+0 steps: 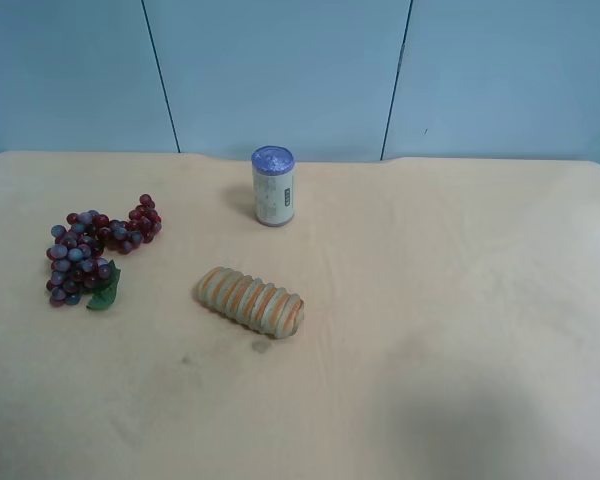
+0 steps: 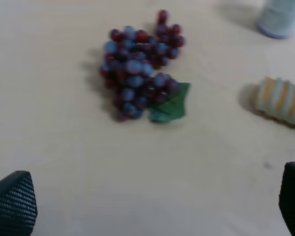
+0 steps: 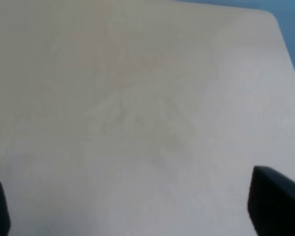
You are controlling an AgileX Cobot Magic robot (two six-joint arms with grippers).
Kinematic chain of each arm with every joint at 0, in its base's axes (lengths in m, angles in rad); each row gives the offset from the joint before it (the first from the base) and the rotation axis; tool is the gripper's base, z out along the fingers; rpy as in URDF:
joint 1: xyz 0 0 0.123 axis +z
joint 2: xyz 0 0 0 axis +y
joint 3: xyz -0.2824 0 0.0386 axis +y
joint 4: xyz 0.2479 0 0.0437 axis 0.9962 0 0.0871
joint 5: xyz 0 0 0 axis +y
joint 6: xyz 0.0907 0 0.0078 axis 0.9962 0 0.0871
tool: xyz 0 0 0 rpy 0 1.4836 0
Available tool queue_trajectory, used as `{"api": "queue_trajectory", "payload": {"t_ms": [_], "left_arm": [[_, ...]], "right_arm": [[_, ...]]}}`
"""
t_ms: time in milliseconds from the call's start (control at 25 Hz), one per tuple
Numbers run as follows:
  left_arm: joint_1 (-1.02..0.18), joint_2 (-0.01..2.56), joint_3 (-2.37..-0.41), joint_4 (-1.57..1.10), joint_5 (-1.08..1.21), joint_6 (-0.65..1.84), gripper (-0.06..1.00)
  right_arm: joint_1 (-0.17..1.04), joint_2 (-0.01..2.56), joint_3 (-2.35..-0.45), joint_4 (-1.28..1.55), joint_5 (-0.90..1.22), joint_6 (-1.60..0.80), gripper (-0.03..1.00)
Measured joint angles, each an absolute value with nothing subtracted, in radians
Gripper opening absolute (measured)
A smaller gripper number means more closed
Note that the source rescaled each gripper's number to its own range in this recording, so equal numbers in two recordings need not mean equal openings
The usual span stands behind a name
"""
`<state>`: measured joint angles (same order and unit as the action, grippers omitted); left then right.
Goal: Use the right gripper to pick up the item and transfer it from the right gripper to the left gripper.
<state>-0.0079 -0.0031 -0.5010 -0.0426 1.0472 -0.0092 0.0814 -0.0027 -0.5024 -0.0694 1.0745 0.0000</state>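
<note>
The bunch of dark-red and purplish toy grapes (image 1: 92, 250) with one green leaf lies on the table at the exterior high view's left. It also shows in the left wrist view (image 2: 140, 66), ahead of my left gripper (image 2: 152, 209). The left gripper's black fingertips (image 2: 14, 202) stand wide apart with nothing between them. My right gripper (image 3: 137, 211) is open over bare tabletop, its fingertips (image 3: 275, 201) far apart and empty. No arm shows in the exterior high view.
A ribbed orange-tan roll (image 1: 250, 301) lies near the table's middle, also in the left wrist view (image 2: 281, 102). A purple-topped white can (image 1: 273, 186) stands behind it, also in the left wrist view (image 2: 282, 17). A blue wall (image 1: 300, 70) backs the beige table (image 1: 460, 330).
</note>
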Motion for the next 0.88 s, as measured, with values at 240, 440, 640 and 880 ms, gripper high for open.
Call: {"api": "queue_trajectory", "payload": {"t_ms": [240,440,640,880], "left_arm": [[0.01,-0.003,-0.501,-0.043,1.047,-0.01,1.0],[0.008,-0.003,-0.501,-0.043,1.047,-0.01,1.0],[0.008,-0.003,-0.501,-0.043,1.047,-0.01,1.0],[0.008,-0.003,-0.501,-0.043,1.047,-0.01,1.0]], "right_arm": [[0.081,-0.003,-0.502,-0.069,1.075,0.0,0.92],[0.081,-0.003,-0.502,-0.069,1.075,0.0,0.92],[0.081,-0.003,-0.502,-0.069,1.075,0.0,0.92],[0.081,-0.003,-0.502,-0.069,1.075,0.0,0.92]]}}
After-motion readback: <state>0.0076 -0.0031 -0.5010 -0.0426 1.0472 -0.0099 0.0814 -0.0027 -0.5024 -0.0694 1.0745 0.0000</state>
